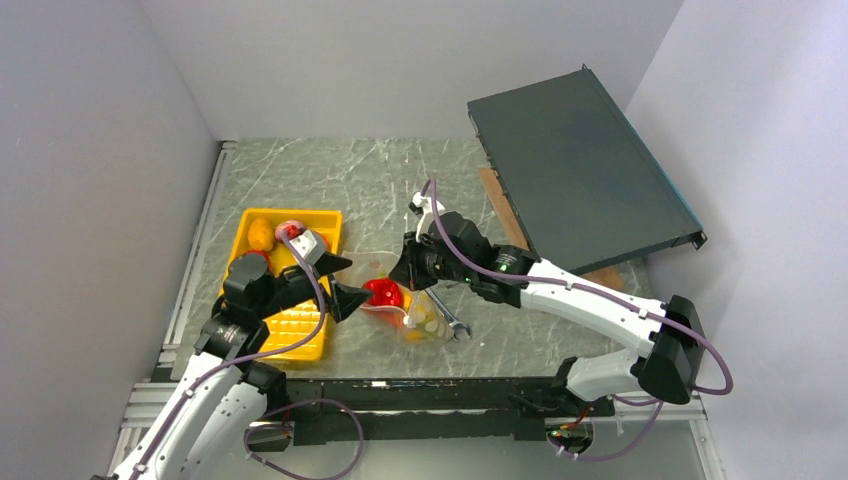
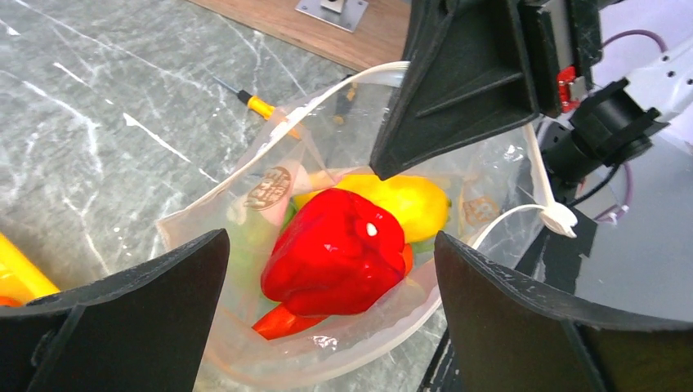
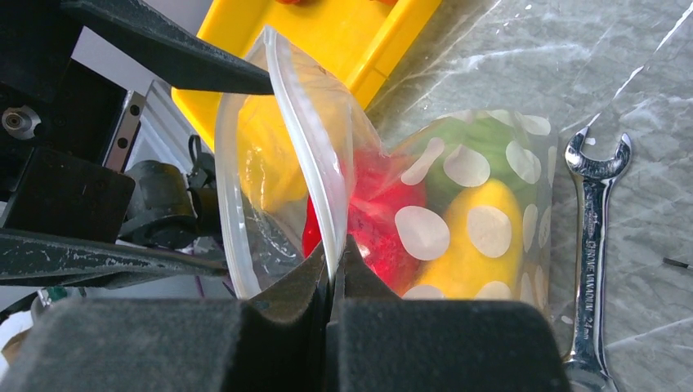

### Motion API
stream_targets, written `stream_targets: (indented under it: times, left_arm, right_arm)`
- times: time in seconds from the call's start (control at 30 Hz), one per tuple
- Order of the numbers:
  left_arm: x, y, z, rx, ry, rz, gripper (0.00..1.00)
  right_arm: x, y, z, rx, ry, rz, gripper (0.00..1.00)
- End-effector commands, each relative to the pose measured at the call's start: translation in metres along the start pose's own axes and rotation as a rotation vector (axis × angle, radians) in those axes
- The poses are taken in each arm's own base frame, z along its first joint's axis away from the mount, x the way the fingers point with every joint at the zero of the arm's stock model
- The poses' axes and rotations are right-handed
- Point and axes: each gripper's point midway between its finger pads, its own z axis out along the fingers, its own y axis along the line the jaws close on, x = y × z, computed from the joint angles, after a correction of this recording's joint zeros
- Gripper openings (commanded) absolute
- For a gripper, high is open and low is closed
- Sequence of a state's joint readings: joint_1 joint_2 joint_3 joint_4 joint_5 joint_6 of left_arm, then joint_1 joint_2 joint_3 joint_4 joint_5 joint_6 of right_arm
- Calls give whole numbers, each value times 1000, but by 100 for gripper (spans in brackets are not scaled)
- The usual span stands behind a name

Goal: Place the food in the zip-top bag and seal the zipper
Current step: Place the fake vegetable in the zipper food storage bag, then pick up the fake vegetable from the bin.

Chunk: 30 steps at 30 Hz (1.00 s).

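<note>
The zip-top bag point(image 1: 418, 316) lies open on the table, clear with white dots point(image 3: 490, 188). Inside its mouth sit a red pepper point(image 2: 335, 253), a yellow pepper point(image 2: 409, 200) and something green point(image 3: 482, 139). My right gripper point(image 3: 333, 261) is shut on the zipper point(image 3: 315, 139) at the far rim and holds the mouth up. My left gripper point(image 2: 331, 245) stands open just in front of the mouth, its black fingers point(image 2: 163, 286) either side of the red pepper and clear of it. From above, the left gripper point(image 1: 345, 282) is left of the red pepper point(image 1: 383, 293), and the right gripper point(image 1: 405, 272) is just behind it.
A yellow tray point(image 1: 300, 325) sits under my left arm with an orange piece point(image 1: 260, 233) and a red piece point(image 1: 293, 228) at its far end. A steel wrench point(image 3: 594, 245) lies beside the bag. A screwdriver point(image 2: 260, 106) lies behind it. A dark panel point(image 1: 580, 170) leans at the back right.
</note>
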<state>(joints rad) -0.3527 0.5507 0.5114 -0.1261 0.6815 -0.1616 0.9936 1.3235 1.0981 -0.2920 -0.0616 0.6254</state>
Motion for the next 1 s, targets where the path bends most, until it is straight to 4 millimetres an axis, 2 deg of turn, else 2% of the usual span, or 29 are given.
stream_targets:
  times: [0.0,0.2,0.27,0.33,0.43,0.47,0.53,0.63,0.7,0.8,0.97]
  left_arm:
    - [-24,8,-7,-89,-28,67,100]
    - [-42,19,-26,-225,-99,122,100]
    - [-49,28,-37,-306,-138,137,100]
    - [-55,45,-52,-441,-173,138,100]
    - [-53,78,-82,-697,-198,93,100]
    - [-50,96,-101,-848,-206,65,100]
    - [-40,120,-131,-1075,-195,9,100]
    - [-22,142,-167,-1344,-141,-66,100]
    - [-17,146,-168,-1386,-102,-89,100]
    - [-14,153,-161,-1379,-70,-109,100]
    - [-10,172,-163,-1391,-98,-163,100]
  right_arm:
    - [-16,12,-14,-44,-66,4,0]
    - [-15,9,-18,-35,-74,-1,0]
    - [-14,8,-18,-34,-72,-1,0]
    - [-14,8,-18,-36,-73,-3,0]
    - [-14,8,-19,-37,-77,-7,0]
    - [-14,7,-19,-36,-79,-9,0]
    - [-14,5,-20,-30,-82,-14,0]
    - [-14,3,-21,-22,-85,-22,0]
    - [-14,2,-22,-17,-91,-25,0]
    - [-14,2,-22,-17,-94,-27,0]
    - [-13,1,-23,-20,-92,-25,0]
